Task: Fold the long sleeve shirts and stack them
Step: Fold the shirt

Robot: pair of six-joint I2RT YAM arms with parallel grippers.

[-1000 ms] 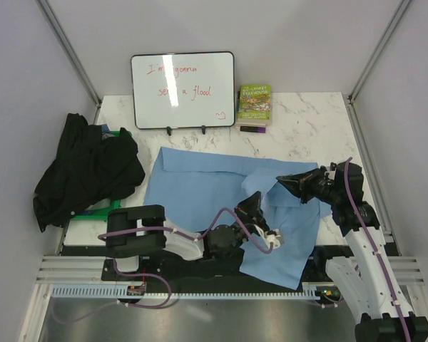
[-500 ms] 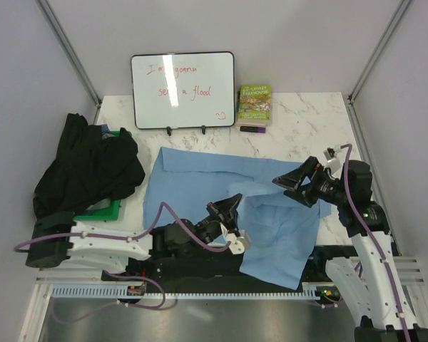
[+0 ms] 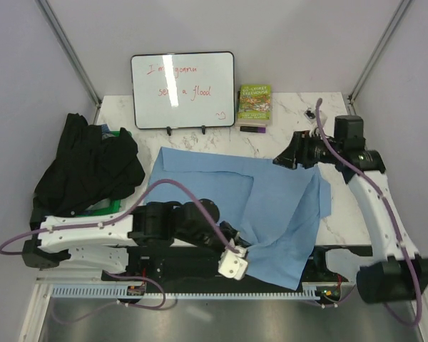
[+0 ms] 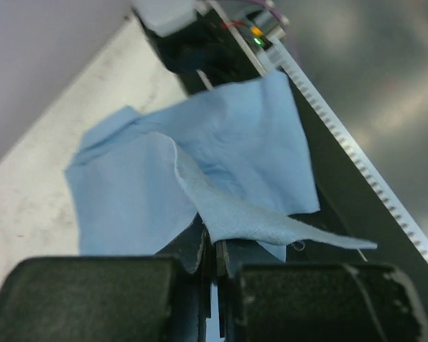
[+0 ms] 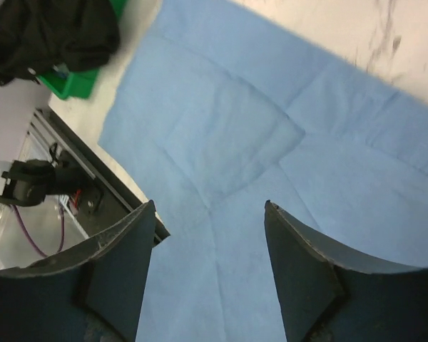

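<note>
- Where it lies spread across the middle of the table (image 3: 285, 117), the light blue shirt (image 3: 271, 206) has its near right part hanging over the near edge.
- My left hand (image 4: 214, 251) is clenched on a fold of that blue cloth near the table's near edge, and a flap of it stretches away from the pinch.
- My right hand (image 5: 209, 214) is released, its fingers wide apart, hovering above the shirt's far right part.
- The black shirt (image 3: 85, 171) is heaped at the left, over a green bin (image 3: 103, 208), close beside the blue one.
- A whiteboard (image 3: 183, 89) and a book (image 3: 255, 105) stand at the far edge.
</note>
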